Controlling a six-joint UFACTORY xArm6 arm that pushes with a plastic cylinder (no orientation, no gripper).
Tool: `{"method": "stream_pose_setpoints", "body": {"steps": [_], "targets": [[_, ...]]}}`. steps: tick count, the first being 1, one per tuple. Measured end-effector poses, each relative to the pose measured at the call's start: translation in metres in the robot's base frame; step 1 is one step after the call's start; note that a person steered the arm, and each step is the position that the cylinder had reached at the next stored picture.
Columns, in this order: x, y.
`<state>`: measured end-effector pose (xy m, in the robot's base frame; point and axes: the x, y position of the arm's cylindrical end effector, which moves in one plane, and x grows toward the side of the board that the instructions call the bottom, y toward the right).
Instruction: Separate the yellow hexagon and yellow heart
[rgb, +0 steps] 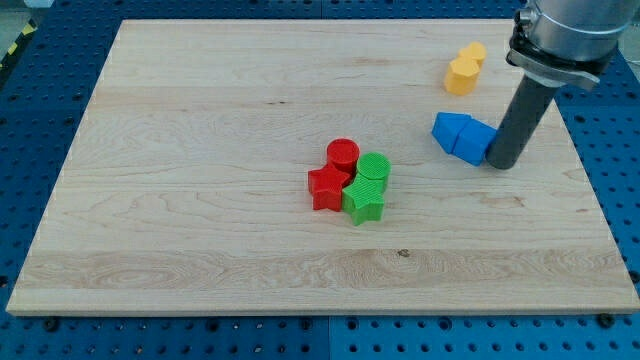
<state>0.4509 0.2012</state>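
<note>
On the bench (200, 150), my tip (500, 163) rests at the view's right, touching the right edge of two blue blocks (461, 136) that sit pressed together. Above them, near the view's top, the yellow hexagon (461, 76) and yellow heart (474, 52) touch each other, the heart just behind. Near the middle, well apart from these, a red cylinder (343, 155), red star (327, 188), green cylinder (374, 168) and green star (364, 203) huddle in one cluster.
</note>
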Motion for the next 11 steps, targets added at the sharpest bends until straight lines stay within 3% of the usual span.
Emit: {"method": "stream_pose_setpoints", "body": {"steps": [1, 6, 7, 9, 11], "targets": [[-0.016, -0.001], [0.003, 0.097], [-0.015, 0.120], [-0.115, 0.130], [-0.164, 0.080]]}}
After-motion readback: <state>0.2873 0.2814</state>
